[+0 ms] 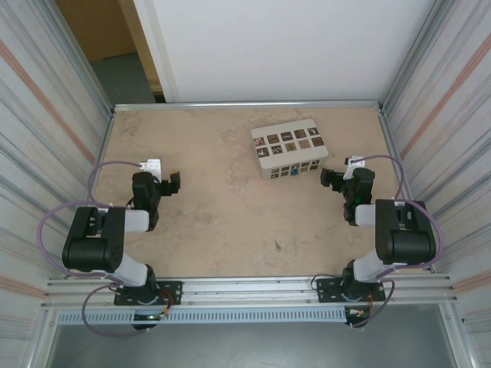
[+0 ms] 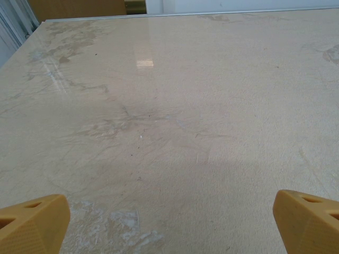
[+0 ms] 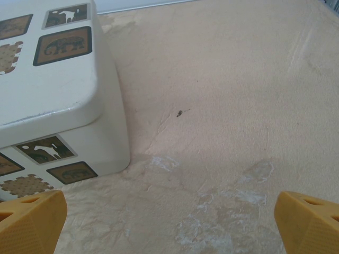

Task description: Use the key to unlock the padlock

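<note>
no words, numbers or brand names can be read anywhere. the nearest thing to signs is on the white box point(image 1: 290, 147), which stands toward the far edge of the table point(image 1: 215, 222), right of the middle. its lid and sides carry small brown and dark squares with pictures, not letters. in the right wrist view the box point(image 3: 58, 90) shows a pale four-legged animal on a dark square, a dark elephant-like figure on a brown one, and squares with a lattice pattern. the padlock point(image 1: 295, 173), a tiny blue speck on the box's near side, is too small to show any marking.
</note>
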